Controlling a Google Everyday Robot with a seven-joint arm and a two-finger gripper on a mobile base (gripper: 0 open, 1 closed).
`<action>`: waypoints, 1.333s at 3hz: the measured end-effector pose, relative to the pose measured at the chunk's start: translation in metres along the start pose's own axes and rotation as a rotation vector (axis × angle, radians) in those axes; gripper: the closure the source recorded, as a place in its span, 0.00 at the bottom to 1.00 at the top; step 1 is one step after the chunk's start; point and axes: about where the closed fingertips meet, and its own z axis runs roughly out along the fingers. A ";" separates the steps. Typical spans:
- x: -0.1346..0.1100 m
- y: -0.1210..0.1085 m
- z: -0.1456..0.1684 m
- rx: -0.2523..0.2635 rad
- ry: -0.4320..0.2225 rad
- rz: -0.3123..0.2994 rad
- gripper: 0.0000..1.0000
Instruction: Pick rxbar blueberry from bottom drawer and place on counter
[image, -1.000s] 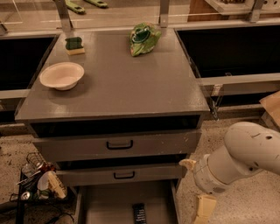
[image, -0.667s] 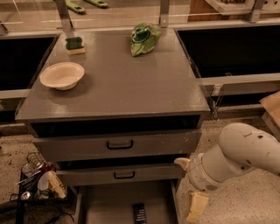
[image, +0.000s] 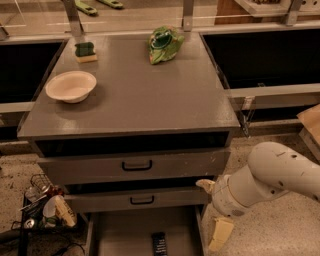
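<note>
We are seeing the gripper (image: 207, 215) sitting slightly further toward 9 o'clock than a second ago, now at 4 o'clock just beside the pulled-out bottom drawer (image: 120, 232). Its jaws are spread and released, grasping nothing. Everything else is lying as before.

The grey bench (image: 150, 95) is carrying a pale bowl (image: 71, 86) at 9 o'clock, a sponge (image: 85, 51) at 11 and a green chip bag (image: 164, 44) at 12. Speckled floor (image: 280, 235) is showing around the cabinet.

The rxbar blueberry (image: 159, 245) is lying flat in the drawer at 6 o'clock, its long axis running from 12 to 6.
</note>
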 end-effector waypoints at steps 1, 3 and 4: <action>0.003 0.001 0.004 0.050 0.053 0.014 0.00; 0.018 0.003 0.017 0.149 0.135 0.052 0.00; 0.021 0.001 0.028 0.136 0.109 0.047 0.00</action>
